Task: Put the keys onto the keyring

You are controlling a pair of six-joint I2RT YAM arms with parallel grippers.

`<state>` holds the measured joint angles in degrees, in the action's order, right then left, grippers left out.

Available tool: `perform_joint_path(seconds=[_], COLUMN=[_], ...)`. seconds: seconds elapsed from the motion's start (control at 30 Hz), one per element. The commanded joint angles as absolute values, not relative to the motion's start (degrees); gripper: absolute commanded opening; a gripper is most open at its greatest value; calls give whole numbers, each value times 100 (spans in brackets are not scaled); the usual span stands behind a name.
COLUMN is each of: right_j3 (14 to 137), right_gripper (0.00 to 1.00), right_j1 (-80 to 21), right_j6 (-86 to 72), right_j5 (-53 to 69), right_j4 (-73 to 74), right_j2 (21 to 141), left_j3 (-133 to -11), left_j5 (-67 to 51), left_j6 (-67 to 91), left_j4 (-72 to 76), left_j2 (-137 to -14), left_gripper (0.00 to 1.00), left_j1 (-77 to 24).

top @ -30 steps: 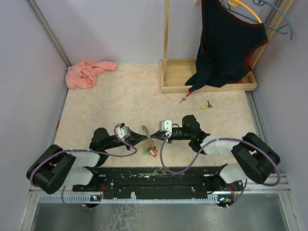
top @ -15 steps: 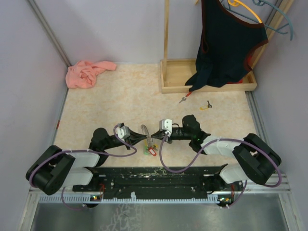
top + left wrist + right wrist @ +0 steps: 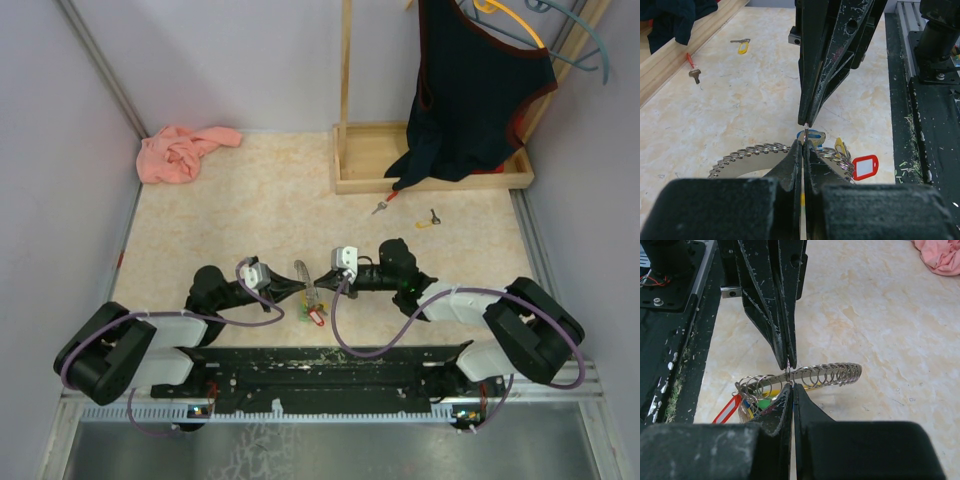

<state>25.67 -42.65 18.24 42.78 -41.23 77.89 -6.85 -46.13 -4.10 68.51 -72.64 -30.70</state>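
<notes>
- The left gripper [image 3: 288, 287] and right gripper [image 3: 322, 281] meet tip to tip over the near middle of the table [image 3: 250, 215]. Each pair of jaws is pressed narrow on the wire of the keyring [image 3: 302, 272], pinching it at nearly the same spot.
- The keyring's silvery coil arcs away from the pinch, while its red tag [image 3: 865, 166] and yellow tag [image 3: 840, 147] hang at 6 o'clock. A blue piece [image 3: 812, 136] sits beside them, but whether it is a key cap or a tag cannot be told.
- The red-capped key [image 3: 383, 205] and yellow-capped key [image 3: 428, 220] lie loose at 1 o'clock from the grippers, near the wooden stand [image 3: 360, 182].
- The step in hand appears to be steadying or prying the ring, with no loose key threaded yet.
- The next move likely calls for one arm to keep the ring firm while the other lets go and reaches to 1 o'clock for a key. A tiny key lying flat could slip from the pinch.
</notes>
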Motion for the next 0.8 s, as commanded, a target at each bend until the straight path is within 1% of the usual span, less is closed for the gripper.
perform_joint_path(seconds=[0.0,0.23,0.5,0.77], right_j3=[2785,2838,2867,2865], right_gripper=[0,0,0,0], right_j1=[-4317,-4316,-4315,-4316], right_j6=[1685,1666,1758,1726], right_j5=[4443,4544,4333,4328], right_j4=[-4570,-4435,-4001,-4034], right_j2=[7743,7735,7600,7561], left_j3=[-826,-818,-800,-830], left_j5=[-4747,-4683,-4670,-4715], left_j6=[-464,-485,-602,-657], left_j4=[7066,7066,6970,6882], left_j2=[-7277,-7292,-7208,-7195], left_gripper=[1,1,1,1], left_j1=[-3044,-3041,-3046,-3042])
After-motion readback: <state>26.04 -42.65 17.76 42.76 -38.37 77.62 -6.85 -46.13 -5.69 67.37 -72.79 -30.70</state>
